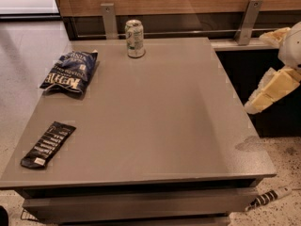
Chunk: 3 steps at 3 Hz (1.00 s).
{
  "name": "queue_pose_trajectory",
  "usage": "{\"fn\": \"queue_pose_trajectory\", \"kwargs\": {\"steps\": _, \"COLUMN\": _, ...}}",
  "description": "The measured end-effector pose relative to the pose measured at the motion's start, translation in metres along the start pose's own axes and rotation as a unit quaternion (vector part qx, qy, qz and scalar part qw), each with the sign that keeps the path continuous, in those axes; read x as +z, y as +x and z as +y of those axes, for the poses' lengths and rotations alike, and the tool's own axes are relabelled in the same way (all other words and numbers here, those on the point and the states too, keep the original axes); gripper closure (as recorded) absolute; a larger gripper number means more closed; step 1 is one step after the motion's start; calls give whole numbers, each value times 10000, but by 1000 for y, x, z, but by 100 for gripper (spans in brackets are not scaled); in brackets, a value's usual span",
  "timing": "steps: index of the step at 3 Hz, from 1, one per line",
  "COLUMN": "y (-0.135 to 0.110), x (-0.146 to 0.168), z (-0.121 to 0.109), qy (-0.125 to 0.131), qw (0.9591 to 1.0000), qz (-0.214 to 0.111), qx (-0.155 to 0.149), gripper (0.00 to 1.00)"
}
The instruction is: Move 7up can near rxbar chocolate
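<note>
Well apart: gripper (270, 67) right of table (164, 117), 7up can (135, 38) at rear.

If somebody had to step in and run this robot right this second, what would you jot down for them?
Gripper: hanging off the right side of the table, far from the can and touching none of the job's things.
7up can: upright at the table's far edge, left of centre.
rxbar chocolate: lying flat at the near left corner.
Chip bag: on the left side, between the two.
Done: nothing yet; the can has not been grasped.
Left: reach to the can, grip it, carry it to the near left corner and set it down beside the bar, probably passing clear of the chip bag.
</note>
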<state>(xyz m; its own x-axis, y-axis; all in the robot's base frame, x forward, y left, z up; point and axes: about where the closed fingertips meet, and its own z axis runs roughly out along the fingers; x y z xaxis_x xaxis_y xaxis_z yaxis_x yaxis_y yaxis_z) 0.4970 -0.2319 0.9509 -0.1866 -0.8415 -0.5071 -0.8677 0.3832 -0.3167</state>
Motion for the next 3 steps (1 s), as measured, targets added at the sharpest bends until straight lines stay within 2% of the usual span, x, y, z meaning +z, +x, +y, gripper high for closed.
{"fn": "queue_pose_trajectory", "kwargs": {"steps": 1, "y": -15, "x": 30, "z": -46, "qy": 370, "qw": 9920, "qz": -1165, "qx": 325, "gripper": 0}}
{"fn": "queue_pose_trajectory", "kwargs": {"steps": 2, "y": -43, "x": 48, "z": -95, "qy": 578, "qw": 9741, "qz": -2102, "qx": 599, "gripper": 0}}
{"fn": "queue_pose_trajectory", "kwargs": {"steps": 3, "y": -66, "x": 63, "z": -126, "qy": 463, "qw": 9579, "qz": -2683, "qx": 915, "gripper": 0}}
